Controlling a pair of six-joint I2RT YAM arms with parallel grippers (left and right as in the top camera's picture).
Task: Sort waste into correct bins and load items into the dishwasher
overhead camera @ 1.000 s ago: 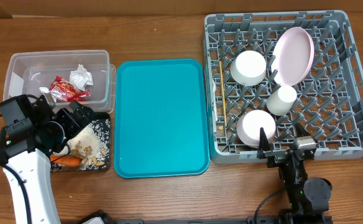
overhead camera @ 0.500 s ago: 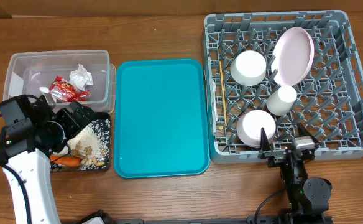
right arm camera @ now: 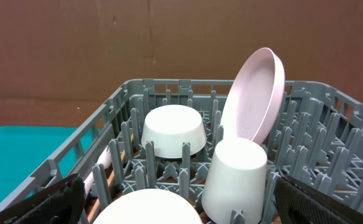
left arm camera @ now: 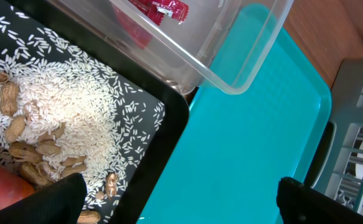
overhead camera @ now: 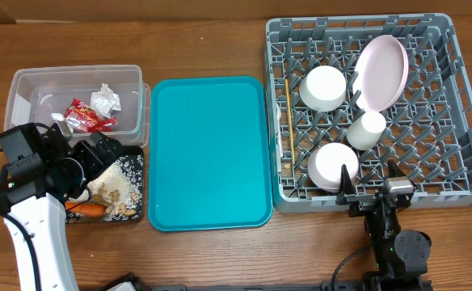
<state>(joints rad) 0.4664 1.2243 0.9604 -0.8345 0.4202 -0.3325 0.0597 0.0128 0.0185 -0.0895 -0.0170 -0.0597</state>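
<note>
l gripper hangs over the black tray, fingers wide apart, holding nothing. the l arm hides the tray's left part in the overhead view. r gripper sits at the near edge of the dish rack, fingers also spread, empty, just in front of the nearer bowl.

teal tray lies between the bins and the rack, touching or nearly touching the black tray's side. clear tub sits behind the black tray, its corner overhanging the tray rim in the l wrist view.

counts:
- rack: 2 bowls (far one), 1 cup between them, 1 pink plate leaning on edge, 1 chopstick along the left side.
- tub: 1 red wrapper, 1 white paper wad just beside it; can't tell if more.
- black tray: loose rice, a cluster of nuts, too many to count, and 1 carrot at the near end.
</note>
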